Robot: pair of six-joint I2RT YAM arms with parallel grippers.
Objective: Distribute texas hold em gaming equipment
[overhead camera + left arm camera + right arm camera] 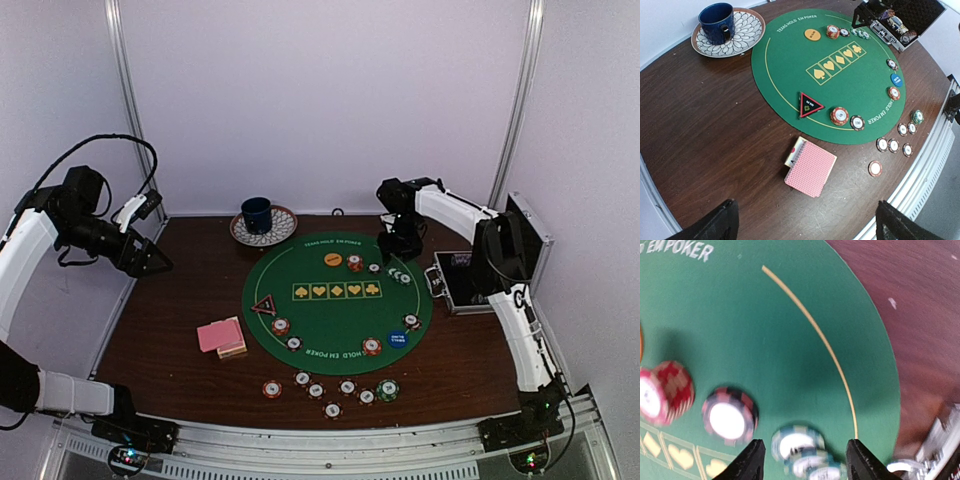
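Right wrist view is blurry thru-out: the chips (727,417) have unreadable faces, and the green-white chips (800,447) run off the bottom edge (the case (940,440) is clipped at the corner too). Left wrist view: a card (793,150) sits mostly hidden under the pink deck (811,169). Top view: chip nos. too small to read.

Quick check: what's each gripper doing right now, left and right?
Left gripper: open, empty.
Right gripper: open, one finger on either side of the green chips on the mat, not clamped.
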